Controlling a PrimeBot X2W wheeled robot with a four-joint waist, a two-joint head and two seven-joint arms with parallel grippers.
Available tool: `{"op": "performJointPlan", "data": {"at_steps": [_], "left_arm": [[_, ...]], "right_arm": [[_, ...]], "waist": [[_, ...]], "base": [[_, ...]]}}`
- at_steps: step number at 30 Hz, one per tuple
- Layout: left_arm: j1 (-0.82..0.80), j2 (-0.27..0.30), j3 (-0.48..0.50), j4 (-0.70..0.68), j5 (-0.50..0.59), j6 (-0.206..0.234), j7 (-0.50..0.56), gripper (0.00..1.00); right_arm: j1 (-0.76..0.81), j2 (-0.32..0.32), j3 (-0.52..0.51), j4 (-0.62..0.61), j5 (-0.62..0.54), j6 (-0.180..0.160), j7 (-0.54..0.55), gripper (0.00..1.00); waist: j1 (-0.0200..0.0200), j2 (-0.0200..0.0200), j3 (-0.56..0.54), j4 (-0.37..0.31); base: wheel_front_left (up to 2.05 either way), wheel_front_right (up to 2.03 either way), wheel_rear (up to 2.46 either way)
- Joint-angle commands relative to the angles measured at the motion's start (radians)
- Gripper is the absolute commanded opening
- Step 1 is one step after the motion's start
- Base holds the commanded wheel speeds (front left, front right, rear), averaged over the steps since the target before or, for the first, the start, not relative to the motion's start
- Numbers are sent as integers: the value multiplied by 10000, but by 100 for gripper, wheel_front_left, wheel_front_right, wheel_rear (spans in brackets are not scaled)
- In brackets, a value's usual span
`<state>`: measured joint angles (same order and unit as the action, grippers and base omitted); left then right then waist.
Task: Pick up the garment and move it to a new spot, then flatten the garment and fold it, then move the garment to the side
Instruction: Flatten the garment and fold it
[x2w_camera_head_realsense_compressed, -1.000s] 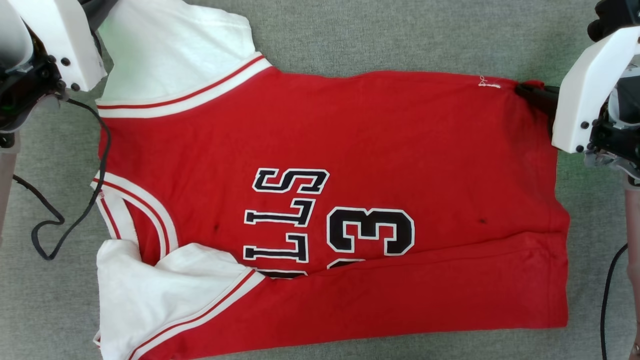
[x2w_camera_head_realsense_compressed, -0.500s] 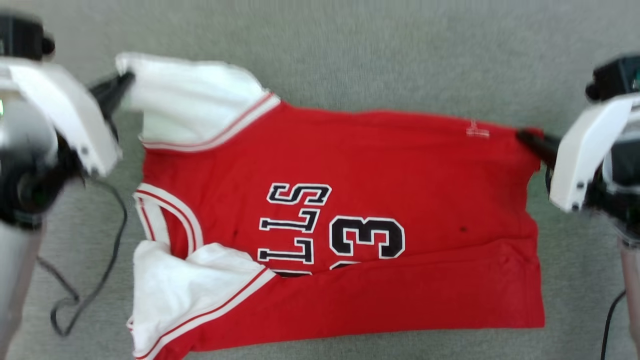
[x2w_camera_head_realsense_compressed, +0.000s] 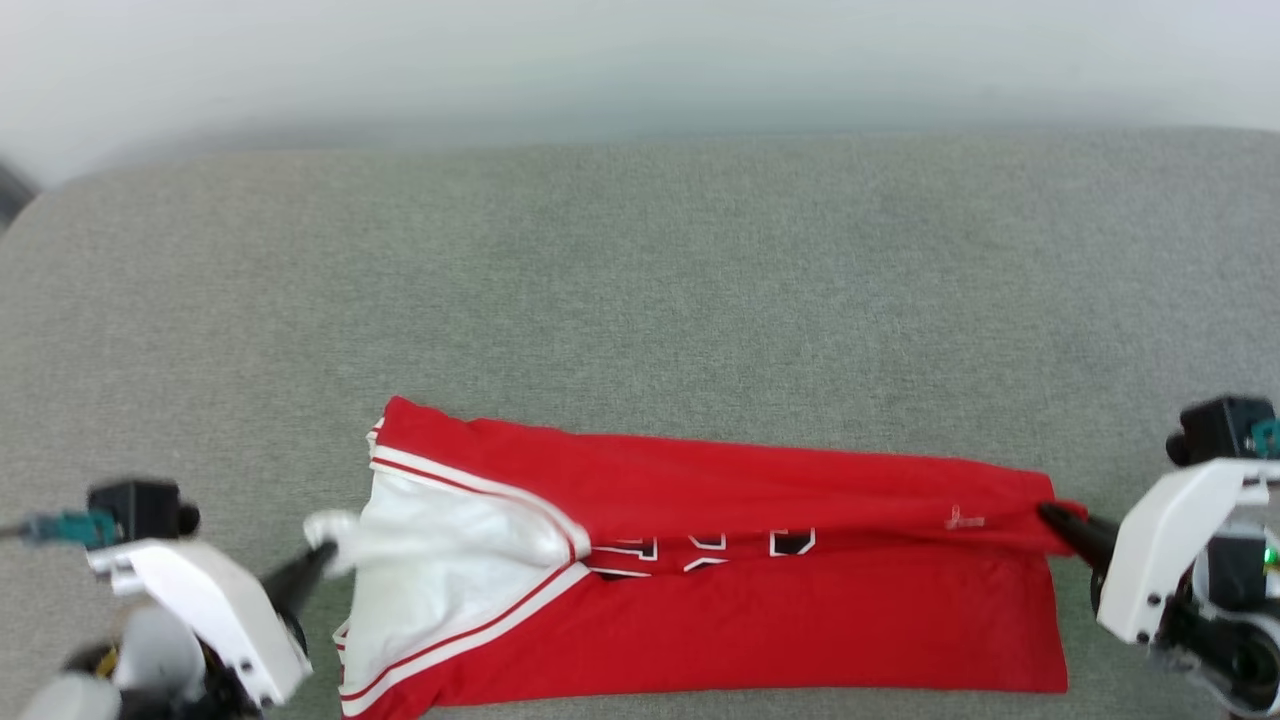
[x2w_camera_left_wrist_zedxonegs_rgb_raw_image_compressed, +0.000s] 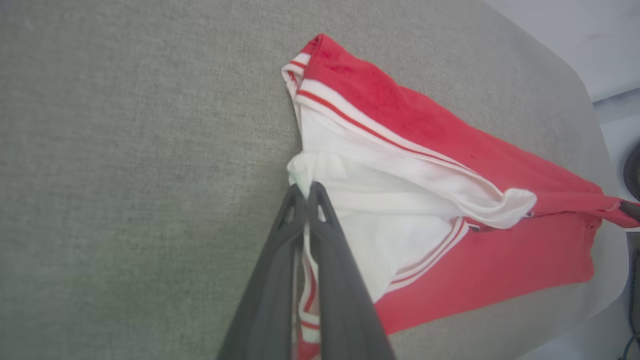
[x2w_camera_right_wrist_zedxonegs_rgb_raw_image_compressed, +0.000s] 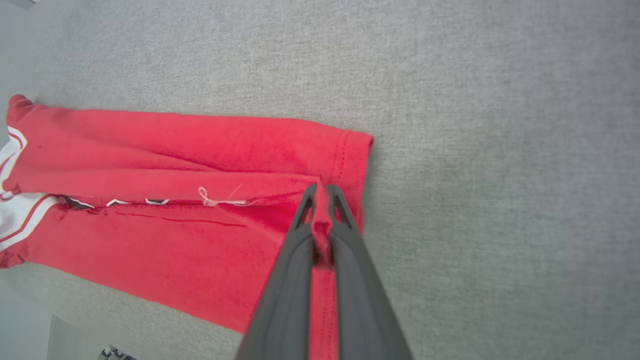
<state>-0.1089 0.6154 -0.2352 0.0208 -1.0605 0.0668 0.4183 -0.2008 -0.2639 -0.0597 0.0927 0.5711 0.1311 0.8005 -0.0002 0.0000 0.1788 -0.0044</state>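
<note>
Red-and-white jersey (x2w_camera_head_realsense_compressed: 760, 620) at near edge of grey fabric surface (x2w_camera_head_realsense_compressed: 640, 300): left gripper (x2w_camera_head_realsense_compressed: 320, 555) pinches sleeve (x2w_camera_head_realsense_compressed: 440, 540), right gripper (x2w_camera_head_realsense_compressed: 1050, 513) pinches hem corner (x2w_camera_head_realsense_compressed: 1030, 497); uneven pull could skew fold.

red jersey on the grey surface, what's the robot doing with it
The robot holds the red jersey by two ends on the grey surface. Its left gripper is shut on the white sleeve, its right gripper on the red hem corner. The far long edge lies doubled over the front, hiding most of the lettering.
</note>
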Motion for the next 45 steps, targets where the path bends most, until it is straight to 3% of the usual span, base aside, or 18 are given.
{"op": "performJointPlan", "data": {"at_steps": [1, 2, 3, 4, 5, 6, 10, 17, 22, 30, 36, 45], "left_arm": [[475, -139, -43, 50, -120, 80, -97, 0], [656, -268, -78, 112, -207, 92, -124, 0], [844, -389, -136, 225, -291, 116, -124, 14], [977, -484, -208, 336, -374, 119, -37, 48], [1073, -582, -272, 422, -462, 82, -28, 93], [1089, -647, -255, 497, -479, 69, -114, 100], [1294, -736, -259, 632, -211, 19, -592, 100], [1080, -500, 70, -137, 1027, 604, -2021, 100], [818, -730, 167, -781, 1801, 1040, -2986, 100], [482, -1196, -287, -1517, 3650, 1537, -5030, 100], [140, -1559, -824, -1652, 4764, 1557, -6201, 100], [-383, -2138, -1210, -1598, 5333, 1282, -6706, 100]], "right_arm": [[390, 123, -142, 43, -85, -8, -182, 0], [533, 156, -217, 71, -130, -8, -336, 6], [739, 208, -273, 138, -128, -8, -411, 43], [925, 271, -290, 179, -140, -8, -502, 100], [1082, 333, -311, 210, -151, -8, -648, 100], [1234, 341, -308, 227, -183, -8, -763, 100], [1896, 316, -282, 67, -19, -8, -1551, 100], [1910, 207, -658, -921, -109, -8, -1755, 100], [1712, 231, -1120, -1329, -312, -8, -1298, 100], [1522, 306, -1927, -1515, -823, -8, 325, 100], [1603, 565, -2127, -1192, -1037, -6, 953, 100], [1212, 924, -1971, -390, -1063, -8, 1251, 100]], "waist": [[2, 0, -208, 100], [2, 0, -248, 112], [2, 0, -291, 122], [2, 0, -338, 132], [2, 0, -395, 130], [2, 0, -444, 122], [2, 0, -751, 0], [2, 0, -1175, -165], [2, 0, -1330, -178], [2, 0, -1309, 123], [2, 0, -847, 686], [2, 0, 23, 1365]], "base": [[0, 0, 0], [0, 0, 0], [0, 0, 0], [0, 0, 0], [0, 0, 0], [0, 0, 0], [0, 0, 0], [0, 0, 0], [0, 0, 0], [0, 0, 0], [0, 0, 0], [0, 0, 0]]}}
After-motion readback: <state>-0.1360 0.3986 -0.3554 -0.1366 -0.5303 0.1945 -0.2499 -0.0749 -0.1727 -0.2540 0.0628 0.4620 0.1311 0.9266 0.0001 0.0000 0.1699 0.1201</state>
